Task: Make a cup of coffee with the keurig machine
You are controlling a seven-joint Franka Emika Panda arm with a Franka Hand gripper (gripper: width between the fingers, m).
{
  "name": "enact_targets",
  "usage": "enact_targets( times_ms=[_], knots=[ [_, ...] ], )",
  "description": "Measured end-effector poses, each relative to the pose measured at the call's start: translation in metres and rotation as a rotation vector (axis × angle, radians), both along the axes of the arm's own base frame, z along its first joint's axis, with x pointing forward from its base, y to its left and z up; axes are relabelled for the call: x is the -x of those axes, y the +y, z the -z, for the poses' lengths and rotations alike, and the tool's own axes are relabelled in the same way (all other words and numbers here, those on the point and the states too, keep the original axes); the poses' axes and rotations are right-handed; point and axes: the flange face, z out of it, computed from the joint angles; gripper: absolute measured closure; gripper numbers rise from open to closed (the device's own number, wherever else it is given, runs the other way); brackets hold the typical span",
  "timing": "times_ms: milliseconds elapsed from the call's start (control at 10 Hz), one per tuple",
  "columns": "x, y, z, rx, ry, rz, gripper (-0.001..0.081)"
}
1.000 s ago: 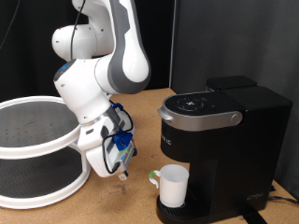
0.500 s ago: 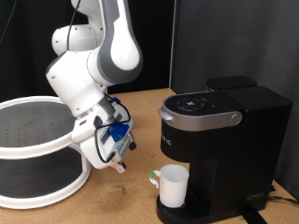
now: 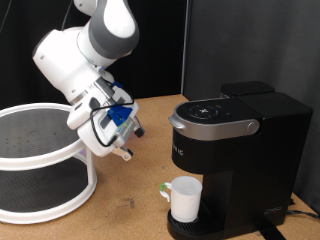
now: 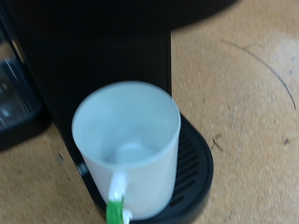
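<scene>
Since the earlier frames, the arm has lifted and drawn back from the cup (image 3: pixel 184 198), toward the exterior view's left and top. The cup stands alone on the drip tray (image 3: pixel 190 229) of the keurig (image 3: pixel 238 160), under the brew head, its green handle (image 3: pixel 165 190) pointing to the exterior view's left. Judgement: placement of the cup appears complete, and the arm has released it.

Exterior view: the end effector (image 3: pixel 124 152) hangs above the worktop (image 3: pixel 130 205), well apart from the cup and up to its left, near the white round rack (image 3: pixel 40 160). The wrist is tilted, fingers angled down toward the keurig. Nothing is seen between the fingers; they stand wide open. The keurig lid (image 3: pixel 212 117) appears closed.

Wrist view: the cup (image 4: pixel 126 145) sits upright and empty on the grooved drip tray (image 4: pixel 192 173), against the black body of the keurig (image 4: pixel 103 47). The handle (image 4: pixel 117 205) faces the camera. No fingers show in this picture.
</scene>
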Motion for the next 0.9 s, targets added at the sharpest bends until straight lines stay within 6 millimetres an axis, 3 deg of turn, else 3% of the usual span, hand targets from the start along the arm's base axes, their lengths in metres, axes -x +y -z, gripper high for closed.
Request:
enact_targets(
  times_ms=[300,600,900],
  knots=[
    [0.006,-0.006,-0.034,-0.087,-0.015,-0.008,0.0006],
    [0.006,-0.005,-0.04,-0.078,-0.036,-0.011,0.0006],
    [0.009,-0.002,-0.082,-0.127,-0.132,-0.035,0.0006]
  ],
)
